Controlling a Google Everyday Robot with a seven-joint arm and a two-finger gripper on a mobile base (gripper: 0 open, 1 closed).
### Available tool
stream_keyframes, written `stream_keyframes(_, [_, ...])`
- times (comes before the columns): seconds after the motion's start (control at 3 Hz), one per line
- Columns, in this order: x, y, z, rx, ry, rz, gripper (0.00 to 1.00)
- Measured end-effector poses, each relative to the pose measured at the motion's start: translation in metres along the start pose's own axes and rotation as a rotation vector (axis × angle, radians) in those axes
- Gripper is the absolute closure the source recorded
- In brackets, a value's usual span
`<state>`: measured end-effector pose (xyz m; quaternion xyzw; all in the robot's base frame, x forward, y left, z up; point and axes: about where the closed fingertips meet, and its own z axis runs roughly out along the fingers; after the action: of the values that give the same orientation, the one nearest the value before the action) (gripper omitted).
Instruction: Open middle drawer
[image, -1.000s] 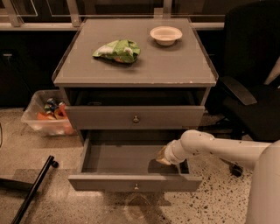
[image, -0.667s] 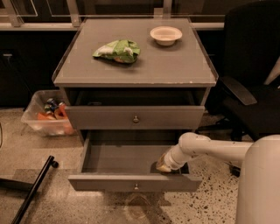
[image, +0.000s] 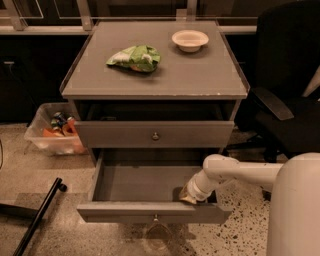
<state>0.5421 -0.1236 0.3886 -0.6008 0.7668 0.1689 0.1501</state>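
Note:
The middle drawer (image: 120, 212) of the grey cabinet (image: 160, 80) is pulled far out, showing its plain grey inside (image: 140, 182) and a small round knob (image: 155, 218) on its front. My gripper (image: 188, 196) is inside this drawer at the front right, right behind the front wall. My white arm (image: 240, 172) reaches in from the right. The drawer above it (image: 115, 135), with its own knob (image: 155, 135), stands out only slightly. The lowest drawer is hidden under the open one.
A green chip bag (image: 135, 57) and a white bowl (image: 190, 40) lie on the cabinet top. A clear bin (image: 52, 132) stands on the floor to the left. A black office chair (image: 290, 100) is at the right. A black pole (image: 37, 217) lies at the lower left.
My gripper has moved down and forward inside the open drawer, closer to its front wall. The drawer stays pulled out.

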Motion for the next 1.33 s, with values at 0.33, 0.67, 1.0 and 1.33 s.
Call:
stream_keyframes(0.33, [-0.002,0.011,-0.005,-0.013,0.01,-0.012,0.11])
stream_keyframes(0.67, [-0.003,0.005,-0.005,-0.012,0.01,-0.012,0.0])
stream_keyframes(1.0, [-0.003,0.0,-0.006,-0.013,0.01,-0.012,0.0])
stream_keyframes(1.33, [-0.006,0.007,-0.011,-0.011,0.017,-0.022,0.0])
